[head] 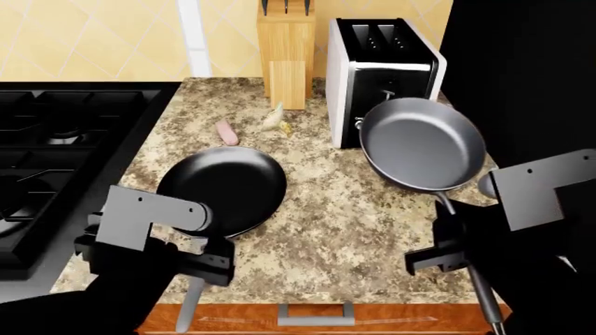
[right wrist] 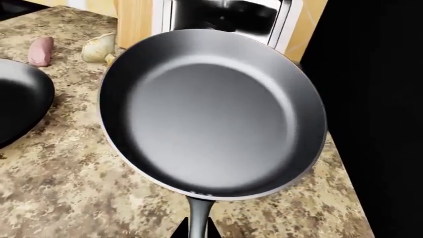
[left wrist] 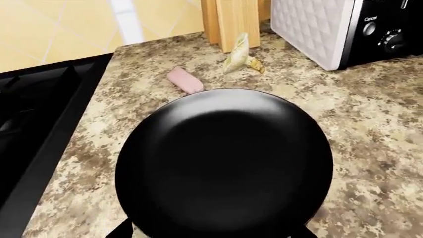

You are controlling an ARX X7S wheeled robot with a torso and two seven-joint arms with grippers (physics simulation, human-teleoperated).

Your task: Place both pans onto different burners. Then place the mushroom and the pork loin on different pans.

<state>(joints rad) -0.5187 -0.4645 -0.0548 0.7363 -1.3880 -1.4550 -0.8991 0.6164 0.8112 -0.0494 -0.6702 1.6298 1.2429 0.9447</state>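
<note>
Two pans still off the stove [head: 56,160]: black pan [head: 223,190] on counter, my left gripper [head: 191,259] open at its handle, burners [head: 61,136] at ten o'clock; grey pan [head: 421,143] lifted, right gripper [head: 456,255] clamped, farther.

Black pan [head: 222,190] flat on counter; grey pan [head: 421,143] tilted; mushroom [head: 273,119], pork loin [head: 225,132] beyond.

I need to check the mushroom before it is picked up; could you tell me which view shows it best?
The left wrist view: the mushroom lies whole on the counter against the knife block. The right wrist view shows it at the picture's upper left; in the head view it is tiny.
</note>
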